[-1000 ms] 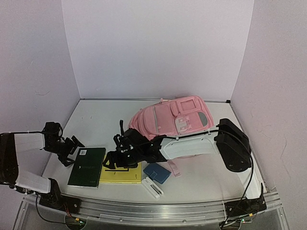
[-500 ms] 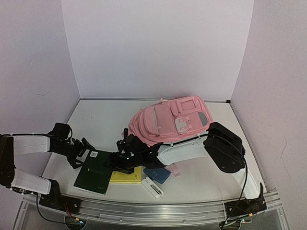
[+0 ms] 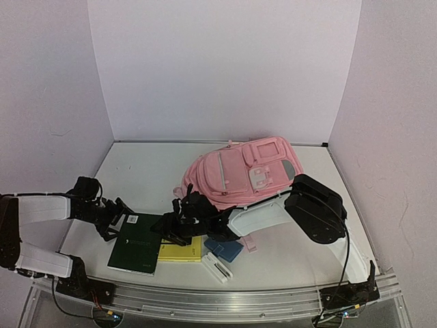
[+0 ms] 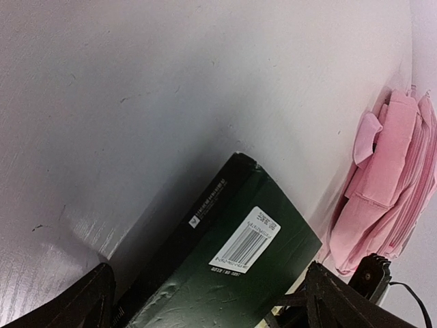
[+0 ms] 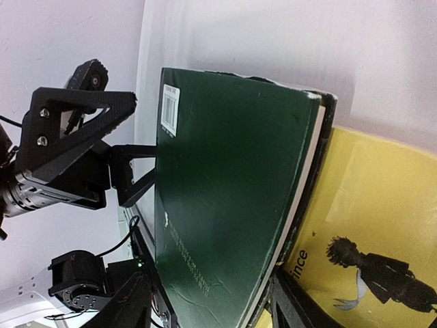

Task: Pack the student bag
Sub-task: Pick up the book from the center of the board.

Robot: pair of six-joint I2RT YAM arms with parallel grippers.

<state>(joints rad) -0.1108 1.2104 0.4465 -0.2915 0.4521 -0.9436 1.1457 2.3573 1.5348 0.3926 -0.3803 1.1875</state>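
Note:
The pink student bag (image 3: 239, 171) lies flat at the back middle; its edge shows in the left wrist view (image 4: 389, 178). A dark green book (image 3: 135, 244) lies in front of it, its right edge raised over a yellow book (image 3: 183, 251). My left gripper (image 3: 117, 220) is open at the green book's (image 4: 225, 287) spine side. My right gripper (image 3: 172, 229) has its jaws partly closed around the green book's (image 5: 225, 178) page edge. One finger (image 5: 293, 304) sits between it and the yellow book (image 5: 369, 225). I cannot see whether the jaws clamp it.
A blue flat case (image 3: 224, 248) and a white oblong box (image 3: 217, 268) lie right of the yellow book. A pink strap (image 3: 247, 240) trails from the bag beside them. Walls close the table at the back and both sides; a metal rail (image 3: 225, 295) runs along the front.
The green book slid right and its right edge rode up over the yellow book. My left gripper followed it rightward. The right gripper's jaws narrowed around the book's edge.

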